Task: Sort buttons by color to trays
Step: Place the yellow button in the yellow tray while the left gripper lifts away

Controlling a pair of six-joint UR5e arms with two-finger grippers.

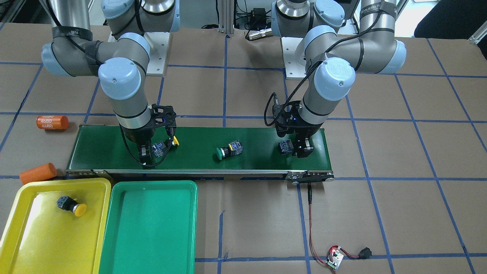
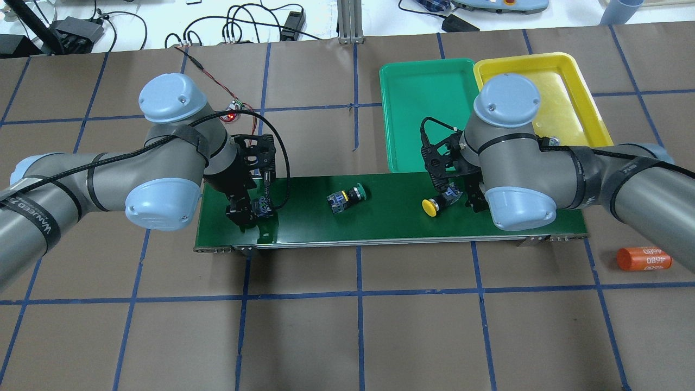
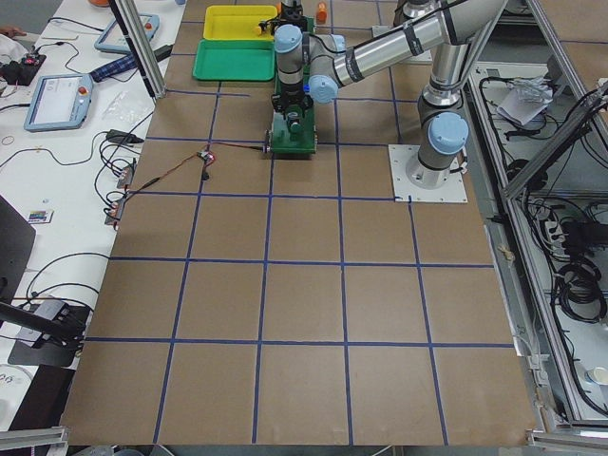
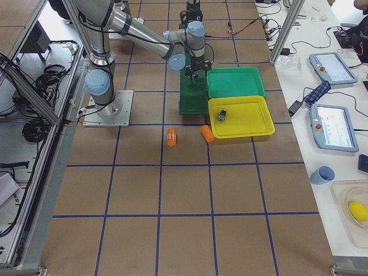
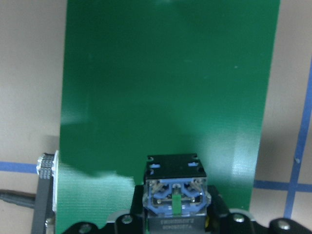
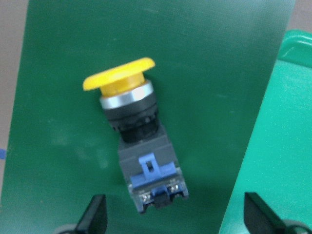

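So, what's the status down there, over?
Left pincer shut on a button, cap hidden. Right pincer open around yellow button on belt. Second yellow button in yellow tray. Nothing blocking.

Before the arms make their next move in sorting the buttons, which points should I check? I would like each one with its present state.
1. Right gripper open, fingers on both sides of the belt's yellow button: ok.
2. Left gripper closed on the grey-blue body of the held button: ok.
3. Cap colour of the held button: cannot tell; the cap is hidden.
4. Yellow tray has bare floor beside the sorted yellow button: ok.
5. Green tray has bare floor: ok.
6. Green button lies on the conveyor belt, apart from both grippers: ok.
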